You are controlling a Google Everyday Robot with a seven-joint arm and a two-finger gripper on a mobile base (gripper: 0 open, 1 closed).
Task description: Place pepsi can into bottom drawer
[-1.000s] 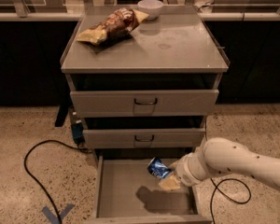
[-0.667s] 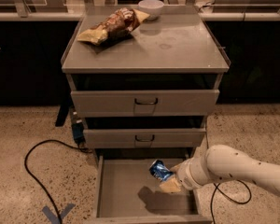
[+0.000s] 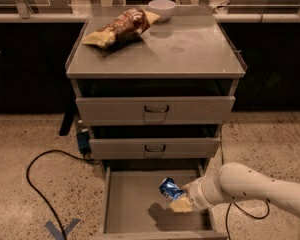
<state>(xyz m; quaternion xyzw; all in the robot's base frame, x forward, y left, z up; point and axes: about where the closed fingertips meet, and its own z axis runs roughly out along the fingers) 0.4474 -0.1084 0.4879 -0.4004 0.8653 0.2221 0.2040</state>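
Cabinet point(image 3: 190, 54), 3 drawers point(image 3: 155, 110); gripper point(image 3: 179, 200) over bottom drawer point(image 3: 132, 204) — holds 1 pepsi can point(image 3: 169, 188)

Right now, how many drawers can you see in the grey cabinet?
3: top drawer, middle drawer, and open bottom drawer, over which the gripper holds the pepsi can.

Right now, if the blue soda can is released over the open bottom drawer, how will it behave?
The small blue metal pepsi can hangs tilted in the tool above the flat floor of the grey bottom drawer, so it would probably land on its side. Round and smooth, it may roll until a drawer wall stops it. It probably dents easily.
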